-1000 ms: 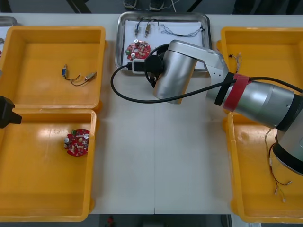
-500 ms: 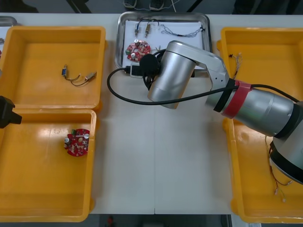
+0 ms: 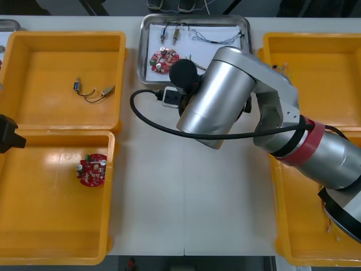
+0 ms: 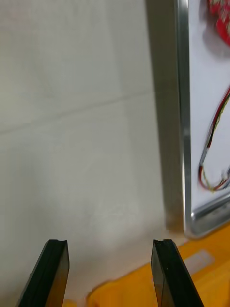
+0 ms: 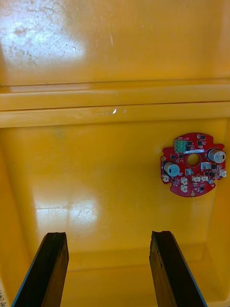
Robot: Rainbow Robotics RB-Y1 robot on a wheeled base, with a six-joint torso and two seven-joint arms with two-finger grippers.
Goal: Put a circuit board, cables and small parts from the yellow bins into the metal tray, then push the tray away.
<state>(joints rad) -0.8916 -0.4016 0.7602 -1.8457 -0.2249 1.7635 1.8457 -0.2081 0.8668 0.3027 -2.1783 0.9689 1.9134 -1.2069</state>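
The metal tray (image 3: 145, 51) stands at the table's far middle, white inside. It holds a round red circuit board (image 3: 164, 60), a twisted blue and white cable (image 3: 217, 38) and small metal parts (image 3: 169, 34). My right arm (image 3: 217, 99) reaches over the tray's near right corner. My right gripper (image 4: 110, 249) is open over bare table beside the tray's rim (image 4: 179, 120), with a red and yellow cable (image 4: 213, 139) inside it. At the table's left edge my left gripper (image 5: 108, 240) hangs open above a bin floor, short of another red circuit board (image 5: 193, 164).
Two yellow bins stand at each side. The far left bin (image 3: 65, 42) holds small metal parts on a cable (image 3: 93, 91); the near left bin (image 3: 34, 226) holds the second board (image 3: 92, 169). Thin cables (image 3: 330, 220) lie in the near right bin. Bare table stretches in front of the tray.
My right arm has drawn back from the tray's near left part and swung toward the right. The tray, its contents and the left arm have not moved.
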